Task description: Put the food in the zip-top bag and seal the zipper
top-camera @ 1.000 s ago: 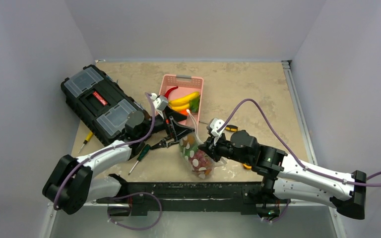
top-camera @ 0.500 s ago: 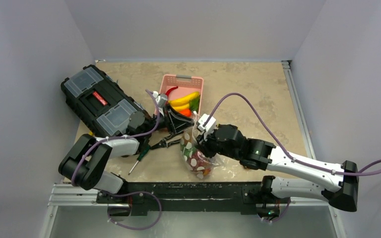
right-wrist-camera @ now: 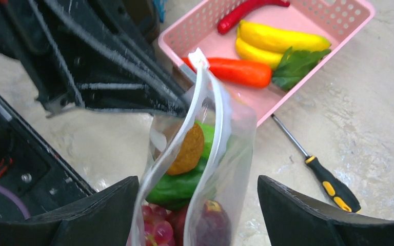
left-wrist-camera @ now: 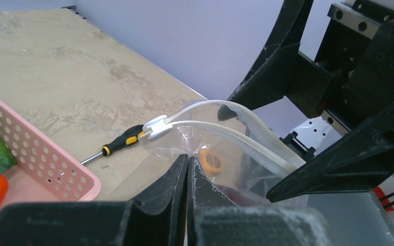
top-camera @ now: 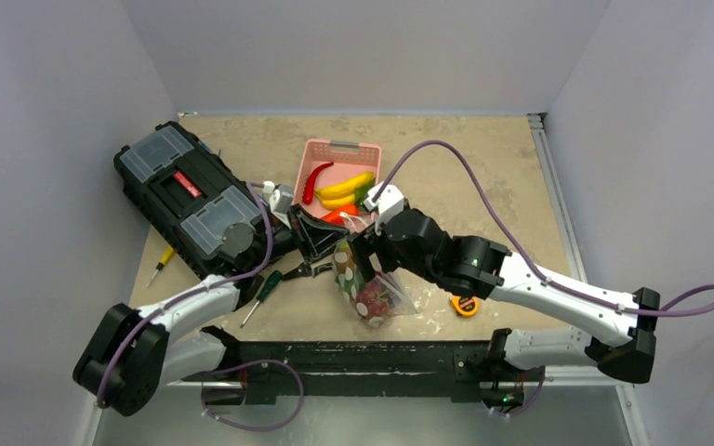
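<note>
Pale grey walls are enclosing a beige, stone-patterned worktop [top-camera: 483, 177], and clutter is crowding its middle. The zip-top bag [top-camera: 370, 290] is standing near the front edge between the two arms, just in front of a pink basket [right-wrist-camera: 190, 25], with its mouth facing up. The zipper [right-wrist-camera: 194, 95] is gaping, its two whitish strips bowing apart, and grapes, something green and a brown rounded piece are showing inside. The left jaws are pressing together on the clear bag wall just below the zipper. The right jaws are standing wide apart, one finger on each side of the bag and neither touching it. A red chili [top-camera: 318, 181], two bananas [top-camera: 346, 189], a carrot [right-wrist-camera: 236, 72] and a green leaf [right-wrist-camera: 300, 64] are lying in the basket. A black toolbox [top-camera: 191, 200] is sitting at the left rear, close against the left arm. A green-handled screwdriver [top-camera: 266, 288] and a yellow-handled one [top-camera: 162, 261] are lying beside it. A black-and-yellow screwdriver [right-wrist-camera: 333, 190] is resting on the worktop next to the basket, near the bag. A small orange object [top-camera: 465, 306], too small to identify, is sitting under the right arm
</note>
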`<act>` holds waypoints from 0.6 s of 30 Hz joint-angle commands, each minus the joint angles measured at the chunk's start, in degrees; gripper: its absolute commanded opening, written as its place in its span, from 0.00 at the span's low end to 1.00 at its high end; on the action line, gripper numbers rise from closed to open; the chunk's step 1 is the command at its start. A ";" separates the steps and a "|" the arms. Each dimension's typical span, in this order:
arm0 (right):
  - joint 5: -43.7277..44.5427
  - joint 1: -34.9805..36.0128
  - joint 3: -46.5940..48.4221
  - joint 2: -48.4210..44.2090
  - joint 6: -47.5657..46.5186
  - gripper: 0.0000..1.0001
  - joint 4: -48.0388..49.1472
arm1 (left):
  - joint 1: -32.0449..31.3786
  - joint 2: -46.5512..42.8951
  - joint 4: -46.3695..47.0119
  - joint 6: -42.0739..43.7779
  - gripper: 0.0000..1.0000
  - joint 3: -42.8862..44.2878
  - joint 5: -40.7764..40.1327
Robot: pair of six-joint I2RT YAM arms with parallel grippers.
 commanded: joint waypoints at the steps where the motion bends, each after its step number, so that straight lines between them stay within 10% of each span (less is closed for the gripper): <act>1: 4.74 -0.22 8.16 3.34 5.67 0.84 -1.81 | 0.20 -6.59 -12.37 5.54 0.00 1.02 -4.56; 18: 10.24 3.16 17.38 15.05 2.43 0.60 -3.60 | 0.10 -17.89 -31.33 8.47 0.00 2.79 -8.67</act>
